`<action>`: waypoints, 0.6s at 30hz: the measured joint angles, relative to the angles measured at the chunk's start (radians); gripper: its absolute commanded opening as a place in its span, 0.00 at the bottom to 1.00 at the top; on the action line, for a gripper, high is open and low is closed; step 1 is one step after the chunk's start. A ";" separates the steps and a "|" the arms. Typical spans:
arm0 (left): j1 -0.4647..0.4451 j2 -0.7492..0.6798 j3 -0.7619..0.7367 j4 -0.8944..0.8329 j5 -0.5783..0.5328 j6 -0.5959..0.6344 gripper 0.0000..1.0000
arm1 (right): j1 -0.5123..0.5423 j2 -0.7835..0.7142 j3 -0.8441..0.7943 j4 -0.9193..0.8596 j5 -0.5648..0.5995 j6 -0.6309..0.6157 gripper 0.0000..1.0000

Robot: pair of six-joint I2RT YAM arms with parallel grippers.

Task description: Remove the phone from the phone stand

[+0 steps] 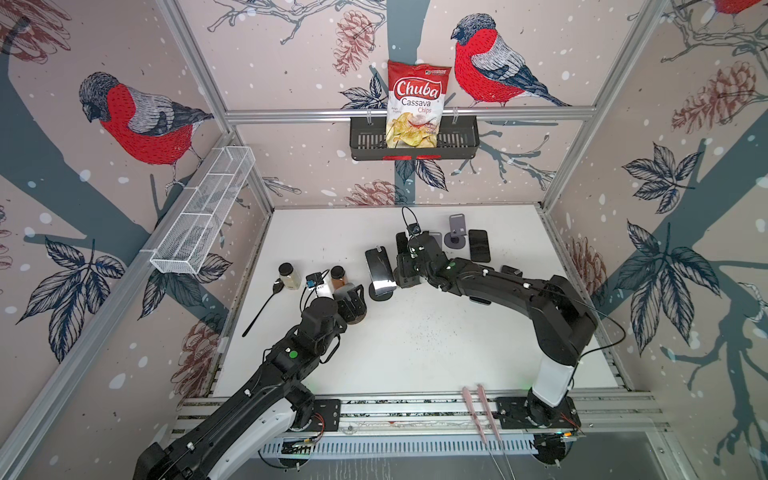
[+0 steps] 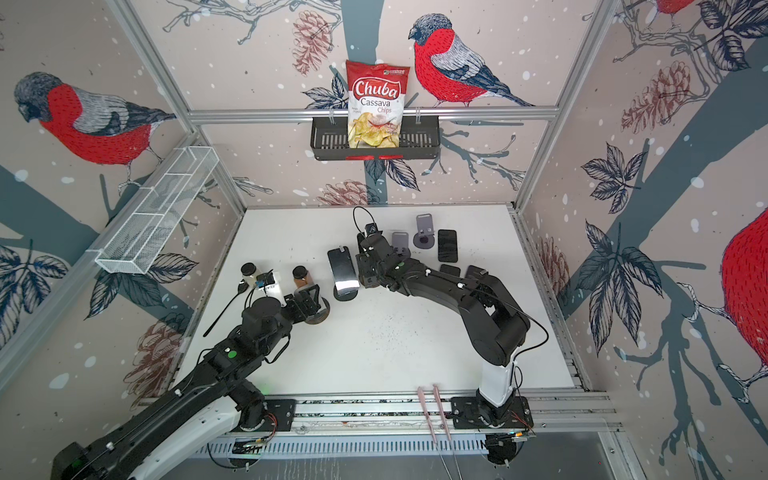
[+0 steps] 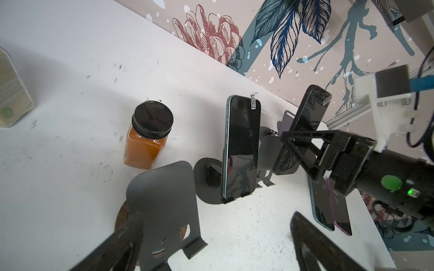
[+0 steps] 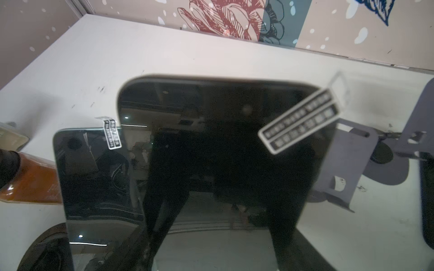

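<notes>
R claw is clamped on the phone, gripping its lower part. Screen's dark, white sticker tab at a top corner. Phone's tilted and off the lilac stand, which sits just right of it w/ its back plate bare. The phone's bottom edge is clear of the table.

Just left: second phone, teal-edged, propped on a black stand, nothing touching it.

Further left & nearer, L claw hangs w/ fingers spread wide, nothing held. A grey stand on a wooden disc sits btwn them, close to one finger.

Orange-brown jar is just beyond that claw; pale jar & black spoon further left.

Far right: far stand, empty, w/ a flat phone beside it. A pair of phones lies flat under the R arm.

Back wall: chips bag in a black basket.
</notes>
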 measured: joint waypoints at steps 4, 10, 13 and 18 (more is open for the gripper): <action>0.000 0.000 -0.005 0.012 0.000 -0.001 0.96 | -0.007 -0.050 -0.023 -0.008 0.003 0.002 0.66; 0.000 0.000 -0.010 0.022 0.004 -0.001 0.97 | -0.035 -0.131 -0.106 -0.038 0.006 0.026 0.66; 0.000 0.000 -0.014 0.029 0.005 -0.002 0.97 | -0.055 -0.163 -0.145 -0.062 -0.001 0.037 0.66; 0.000 0.016 -0.026 0.069 0.041 0.000 0.97 | -0.108 -0.193 -0.177 -0.117 -0.021 0.086 0.66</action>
